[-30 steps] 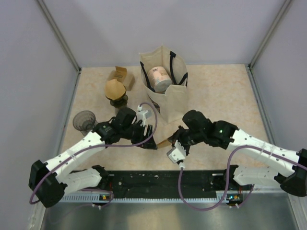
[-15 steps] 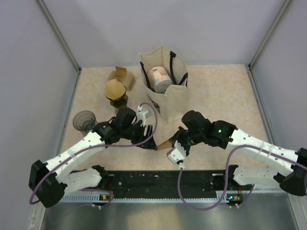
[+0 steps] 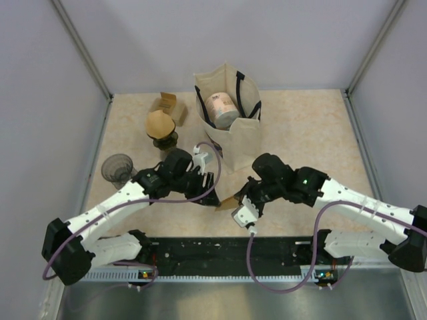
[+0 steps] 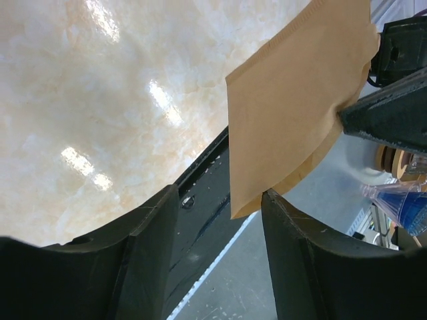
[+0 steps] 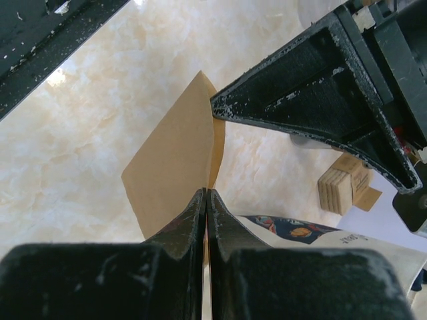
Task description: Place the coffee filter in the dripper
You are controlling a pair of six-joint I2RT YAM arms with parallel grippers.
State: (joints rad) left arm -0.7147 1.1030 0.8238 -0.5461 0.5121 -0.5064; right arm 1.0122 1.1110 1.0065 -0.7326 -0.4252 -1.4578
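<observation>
A flat brown paper coffee filter (image 3: 229, 200) hangs in the air between my two grippers, above the table's near edge. My right gripper (image 3: 240, 195) is shut on one edge of it; in the right wrist view the fingertips (image 5: 207, 195) pinch the filter (image 5: 173, 163). My left gripper (image 3: 212, 191) is open. In the left wrist view the filter's (image 4: 293, 100) lower corner sits between its spread fingers (image 4: 220, 220), touching the right one. A smoky glass dripper (image 3: 118, 167) stands at the left, empty. A second dark dripper (image 3: 164, 141) behind it holds a brown filter (image 3: 159, 125).
A cream tote bag (image 3: 230, 137) with a white canister (image 3: 221, 107) stands just behind the grippers. A small open cardboard box (image 3: 167, 103) sits at the back left; it also shows in the right wrist view (image 5: 343, 183). The black base rail (image 3: 227, 250) runs along the near edge.
My left gripper has shifted slightly right, closer around the filter's corner. The right gripper has eased a little left with the filter.
</observation>
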